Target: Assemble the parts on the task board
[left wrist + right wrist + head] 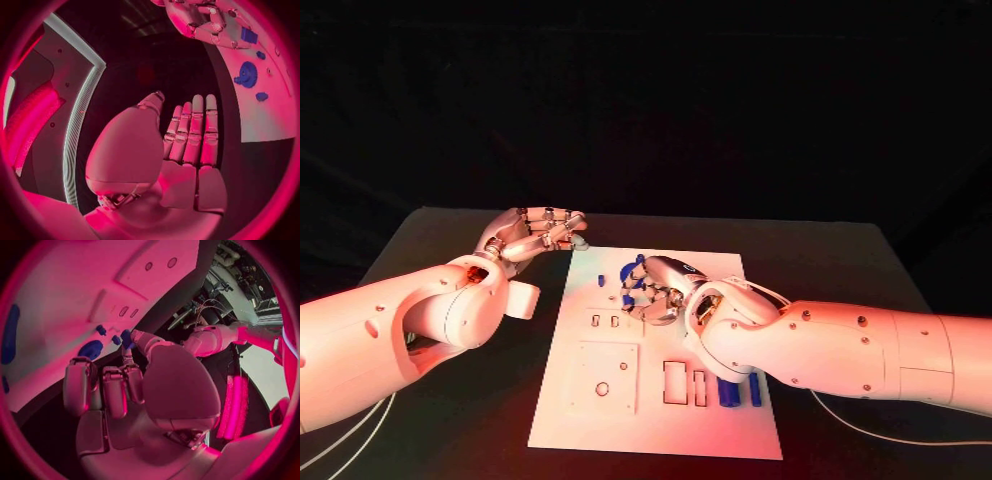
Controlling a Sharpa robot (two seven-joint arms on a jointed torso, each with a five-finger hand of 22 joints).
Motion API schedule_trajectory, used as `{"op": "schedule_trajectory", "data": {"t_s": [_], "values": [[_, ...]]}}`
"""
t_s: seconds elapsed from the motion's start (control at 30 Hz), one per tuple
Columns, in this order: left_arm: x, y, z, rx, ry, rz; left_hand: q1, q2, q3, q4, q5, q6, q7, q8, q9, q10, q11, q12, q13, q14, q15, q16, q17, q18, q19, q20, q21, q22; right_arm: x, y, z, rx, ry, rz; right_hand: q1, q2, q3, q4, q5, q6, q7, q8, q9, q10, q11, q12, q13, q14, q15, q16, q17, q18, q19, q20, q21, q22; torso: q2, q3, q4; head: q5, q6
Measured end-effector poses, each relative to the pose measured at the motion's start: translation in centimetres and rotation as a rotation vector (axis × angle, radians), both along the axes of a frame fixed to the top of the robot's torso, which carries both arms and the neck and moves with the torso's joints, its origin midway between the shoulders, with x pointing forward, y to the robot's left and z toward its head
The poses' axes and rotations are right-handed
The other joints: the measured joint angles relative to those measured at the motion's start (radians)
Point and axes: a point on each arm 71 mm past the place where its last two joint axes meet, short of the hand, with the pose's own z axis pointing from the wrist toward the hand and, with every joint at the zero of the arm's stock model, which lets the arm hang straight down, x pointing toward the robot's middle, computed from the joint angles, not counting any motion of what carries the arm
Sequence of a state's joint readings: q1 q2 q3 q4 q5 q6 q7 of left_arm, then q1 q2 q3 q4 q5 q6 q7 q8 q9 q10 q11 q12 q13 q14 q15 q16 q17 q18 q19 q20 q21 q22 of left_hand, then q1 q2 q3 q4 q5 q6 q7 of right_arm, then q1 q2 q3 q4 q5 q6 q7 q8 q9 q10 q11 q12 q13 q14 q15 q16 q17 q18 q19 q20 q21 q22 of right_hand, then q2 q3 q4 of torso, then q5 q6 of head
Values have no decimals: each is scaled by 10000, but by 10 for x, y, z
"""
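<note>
The white task board lies in the middle of the black table. My right hand hovers low over the board's far half, and its thumb and a finger pinch a small blue part. Beside it on the board are a blue gear and two small blue pieces. The left wrist view shows the same gear. Two long blue parts lie near the board's near right corner. My left hand hangs off the board's far left corner, fingers bent and together, holding nothing.
The board carries a raised square plate and upright slots in its near half. Black table surrounds the board on all sides. My right forearm crosses the board's right edge.
</note>
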State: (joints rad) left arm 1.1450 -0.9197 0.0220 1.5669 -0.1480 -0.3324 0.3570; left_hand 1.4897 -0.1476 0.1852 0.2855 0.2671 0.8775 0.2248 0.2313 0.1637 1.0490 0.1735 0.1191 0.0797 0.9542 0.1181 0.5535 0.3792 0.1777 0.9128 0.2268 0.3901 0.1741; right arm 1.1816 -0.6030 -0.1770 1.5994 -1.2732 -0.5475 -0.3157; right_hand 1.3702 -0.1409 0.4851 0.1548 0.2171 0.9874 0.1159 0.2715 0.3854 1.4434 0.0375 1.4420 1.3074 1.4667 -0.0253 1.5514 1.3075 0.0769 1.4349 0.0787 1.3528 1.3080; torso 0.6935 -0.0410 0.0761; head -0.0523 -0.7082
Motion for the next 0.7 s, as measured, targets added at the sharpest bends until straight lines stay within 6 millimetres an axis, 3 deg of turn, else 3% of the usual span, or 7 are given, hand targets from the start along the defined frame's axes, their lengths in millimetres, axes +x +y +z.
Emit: {"op": "schedule_trajectory", "data": {"t_s": [0.13,0.47,0.7], "values": [[0,0,0,5,-4,-6,0,0,0,0,0,0,0,0,0,0,0,0,0,0,0,0,-1,0,0,0,0,-1,-3,4,-6,-190,-29,15,-4,0,28,-28,0,-16,-16,0,-1,0,0,0,-1,0,0,0,0,-158,30,0,56,-1,0,4,-2,10,-30],[0,0,0,21,-14,5,0,0,0,0,0,0,0,0,-1,0,0,0,5,0,0,0,-1,-1,0,0,0,-1,-11,13,-16,-526,-188,139,-153,-88,66,8,0,-11,-12,0,-1,55,-55,0,0,0,0,0,-1,-157,138,-33,120,-2,4,34,22,56,-101],[1,1,0,31,-19,18,0,0,0,0,0,0,0,0,-2,0,0,0,7,0,0,0,-1,0,0,0,0,-2,-11,15,-21,-733,-328,114,-335,-172,67,9,-1,9,7,0,0,55,-55,1,-1,0,1,0,-1,-157,137,-33,161,-3,10,34,27,101,-156]]}}
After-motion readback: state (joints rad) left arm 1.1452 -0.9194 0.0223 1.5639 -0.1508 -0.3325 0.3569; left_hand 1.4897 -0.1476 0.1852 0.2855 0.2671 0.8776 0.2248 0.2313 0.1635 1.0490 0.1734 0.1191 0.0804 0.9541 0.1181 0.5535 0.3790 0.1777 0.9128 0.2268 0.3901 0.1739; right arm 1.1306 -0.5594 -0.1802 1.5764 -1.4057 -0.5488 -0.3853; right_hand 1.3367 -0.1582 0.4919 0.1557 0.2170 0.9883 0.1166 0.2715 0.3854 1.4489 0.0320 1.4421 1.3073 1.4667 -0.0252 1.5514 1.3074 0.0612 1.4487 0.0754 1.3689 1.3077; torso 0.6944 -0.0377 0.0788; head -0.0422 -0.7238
